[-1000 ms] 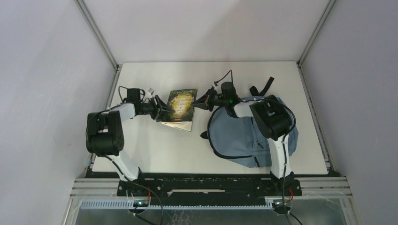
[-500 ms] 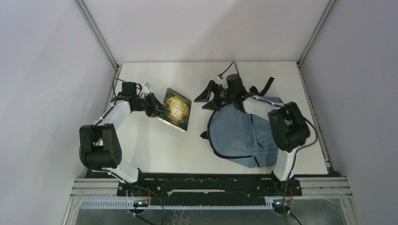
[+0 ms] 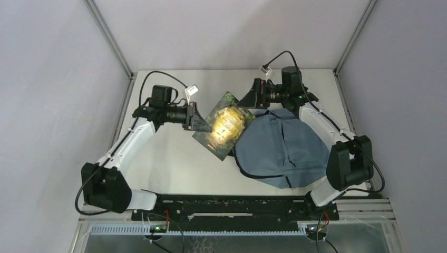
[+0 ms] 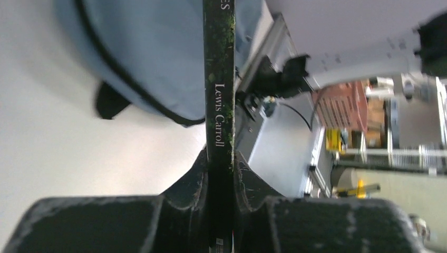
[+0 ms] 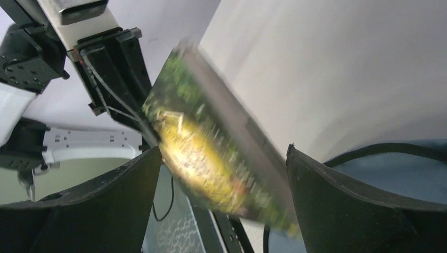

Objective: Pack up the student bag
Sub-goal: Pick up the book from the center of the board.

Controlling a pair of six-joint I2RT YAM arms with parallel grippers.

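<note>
The student bag (image 3: 287, 150), blue-grey with black zip trim, lies flat at the right of the table; its edge shows in the left wrist view (image 4: 142, 52). A green and gold book (image 3: 224, 126) hangs tilted in the air beside the bag's left edge. My left gripper (image 3: 197, 120) is shut on the book's spine (image 4: 219, 105), which reads "Lewis Carroll". My right gripper (image 3: 252, 98) stands open above the bag's top, apart from the book, with nothing held. Beyond its spread fingers (image 5: 342, 200) the blurred book cover (image 5: 211, 158) shows.
The white table (image 3: 168, 158) is bounded by grey walls and metal corner posts. A black bag strap (image 3: 300, 96) sticks out behind the bag. Both arm bases sit on the black rail (image 3: 226, 203) at the near edge.
My left gripper closed on the book and lifted it off the table, swinging it right toward the bag. My right gripper opened and rose back toward the bag's top.
</note>
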